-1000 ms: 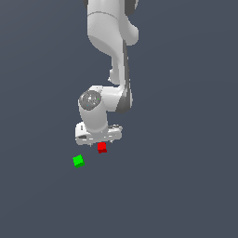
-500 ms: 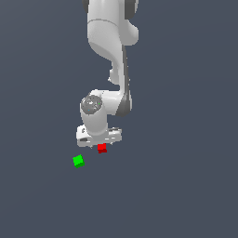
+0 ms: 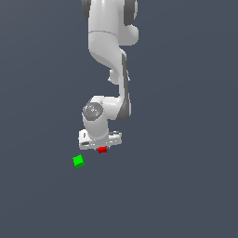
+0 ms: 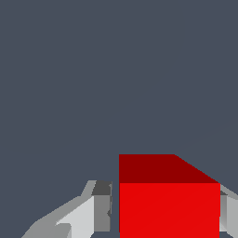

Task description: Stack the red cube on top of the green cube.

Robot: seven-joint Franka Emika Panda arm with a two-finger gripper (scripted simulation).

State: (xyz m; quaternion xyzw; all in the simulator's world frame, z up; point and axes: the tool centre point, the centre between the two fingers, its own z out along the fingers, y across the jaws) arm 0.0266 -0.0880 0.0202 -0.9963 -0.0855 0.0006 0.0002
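The red cube (image 3: 102, 150) lies on the dark floor right under the white hand, and its top is partly covered by the hand in the exterior view. In the wrist view the red cube (image 4: 168, 209) sits between the two fingers. One finger (image 4: 100, 207) stands a narrow gap from it, and the other (image 4: 228, 207) is right at its side. My gripper (image 3: 101, 147) is open around the cube, low at floor level. The green cube (image 3: 78, 161) lies free on the floor, a short way toward the exterior view's left and nearer the camera.
The white arm (image 3: 109, 56) rises from the hand to the top of the exterior view. The floor (image 3: 176, 186) is plain dark grey-blue, and nothing else shows on it.
The hand has come down a little over the red cube, so less of the cube shows below it. Both cubes lie where they were.
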